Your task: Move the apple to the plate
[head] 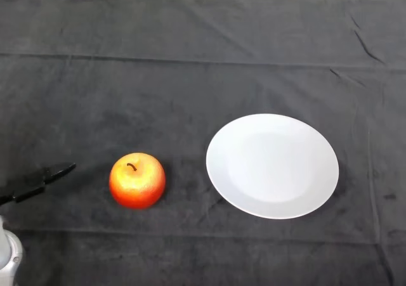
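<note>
Left hand (44, 178) enters at the left edge, low over the cloth (190, 77), slim black fingers and a bit of the silver arm showing, the fingers angled up and to the right and holding nothing. Apple (137, 180) sits upright, stem up, just right of the fingertips with a clear gap, not touched. White plate (272, 165) lies further right, near the apple but apart from it.

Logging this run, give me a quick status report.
Robot hand open, left of apple, not touching. Apple upright on cloth, off plate. Path to plate unobstructed.
</note>
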Available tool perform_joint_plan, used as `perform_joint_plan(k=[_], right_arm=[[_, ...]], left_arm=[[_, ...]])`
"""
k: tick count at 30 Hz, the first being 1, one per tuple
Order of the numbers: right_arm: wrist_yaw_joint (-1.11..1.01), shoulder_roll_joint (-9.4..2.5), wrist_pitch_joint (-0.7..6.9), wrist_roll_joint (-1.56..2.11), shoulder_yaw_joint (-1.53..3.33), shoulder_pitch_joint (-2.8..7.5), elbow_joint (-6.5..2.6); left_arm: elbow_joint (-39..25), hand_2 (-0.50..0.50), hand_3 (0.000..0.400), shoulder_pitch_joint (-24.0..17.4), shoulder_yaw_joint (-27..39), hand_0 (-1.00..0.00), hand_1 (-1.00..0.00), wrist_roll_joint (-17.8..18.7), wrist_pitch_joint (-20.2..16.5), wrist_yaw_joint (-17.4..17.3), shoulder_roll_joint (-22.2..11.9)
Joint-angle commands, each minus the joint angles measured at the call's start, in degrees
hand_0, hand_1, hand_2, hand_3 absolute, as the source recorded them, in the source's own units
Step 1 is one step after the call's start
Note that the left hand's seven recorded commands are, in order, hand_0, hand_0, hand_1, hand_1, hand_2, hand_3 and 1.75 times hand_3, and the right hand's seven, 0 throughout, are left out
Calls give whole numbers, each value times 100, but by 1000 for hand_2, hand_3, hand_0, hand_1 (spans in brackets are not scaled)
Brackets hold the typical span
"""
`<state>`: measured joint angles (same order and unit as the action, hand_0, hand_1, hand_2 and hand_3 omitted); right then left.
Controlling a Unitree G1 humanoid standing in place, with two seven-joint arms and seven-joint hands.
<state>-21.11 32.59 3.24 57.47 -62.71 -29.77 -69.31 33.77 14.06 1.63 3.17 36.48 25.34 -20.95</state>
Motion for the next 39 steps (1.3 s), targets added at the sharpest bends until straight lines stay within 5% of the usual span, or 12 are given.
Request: perform_joint_plan(k=[1, 24, 39], right_arm=[[6, 24, -2, 94, -6, 65, 209], [46, -9, 5, 87, 10, 85, 283], [62, -19, 9, 87, 14, 92, 309]], left_arm=[[-312, 0, 0, -122, -118, 0, 0, -122, -147, -23, -163], [-1088, 0, 0, 73, -1108, 0, 0, -529, -1008, -451, 32], [-924, 0, 0, 181, -1572, 0, 0, -466, -1020, -726, 64]])
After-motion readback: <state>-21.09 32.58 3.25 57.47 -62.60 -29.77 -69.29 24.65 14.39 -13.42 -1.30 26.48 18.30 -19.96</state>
